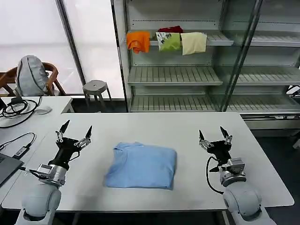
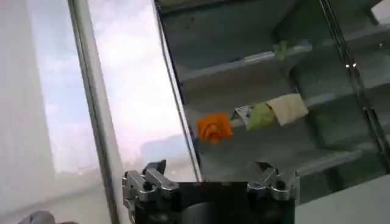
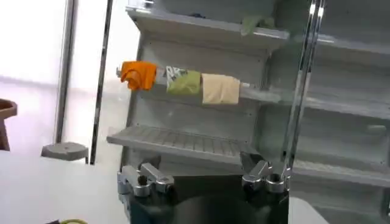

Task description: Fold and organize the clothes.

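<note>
I see the T-shirt (image 1: 141, 166) folded mid-frame on the desk (image 1: 187, 124), so both the left pincer (image 1: 74, 132) and the right pincer (image 1: 214, 136) flank it wide, holding nothing.

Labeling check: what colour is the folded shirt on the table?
Light blue, plain on the side showing. The shirt shows best in the head view.

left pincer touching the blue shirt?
Apart. Head view shows bare table between the open left pincer and the folded shirt.
</note>
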Tool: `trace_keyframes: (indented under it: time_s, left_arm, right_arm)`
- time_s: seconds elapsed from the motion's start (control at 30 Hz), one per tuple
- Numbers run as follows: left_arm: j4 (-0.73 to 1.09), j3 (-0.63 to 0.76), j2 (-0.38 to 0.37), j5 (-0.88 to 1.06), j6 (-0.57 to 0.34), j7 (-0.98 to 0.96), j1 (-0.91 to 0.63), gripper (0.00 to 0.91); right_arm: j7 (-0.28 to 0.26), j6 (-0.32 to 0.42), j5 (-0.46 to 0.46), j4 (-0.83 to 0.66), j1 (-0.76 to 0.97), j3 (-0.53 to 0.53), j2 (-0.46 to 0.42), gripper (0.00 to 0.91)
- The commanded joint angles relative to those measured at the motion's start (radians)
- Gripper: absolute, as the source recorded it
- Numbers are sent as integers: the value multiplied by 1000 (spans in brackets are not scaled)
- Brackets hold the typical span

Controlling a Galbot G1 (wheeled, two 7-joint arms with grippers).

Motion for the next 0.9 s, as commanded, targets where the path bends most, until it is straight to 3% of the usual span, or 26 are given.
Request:
trace_keyframes:
  time_s: [0.03,0.23,0.4,0.77,0.9]
  left_arm:
    - [-24,1,18,73,-5,-36,5,907]
    - [-54,15,33,61,45,-47,3,907]
    - [-36,-2,28,46,-12,13,27,907]
    - [-27,12,10,83,-57,-28,32,907]
    - [-38,32,6,99,-33,-50,34,907]
  right_arm:
    - [-10,23,-58,7,4,3,-4,907]
    - [-33,86,-94,-6,1,24,0,907]
    - [-53,124,-98,-48,0,30,15,907]
    - [-64,126,-79,-20,-1,37,-1,907]
    - [-75,133,-92,-3,-20,33,-4,907]
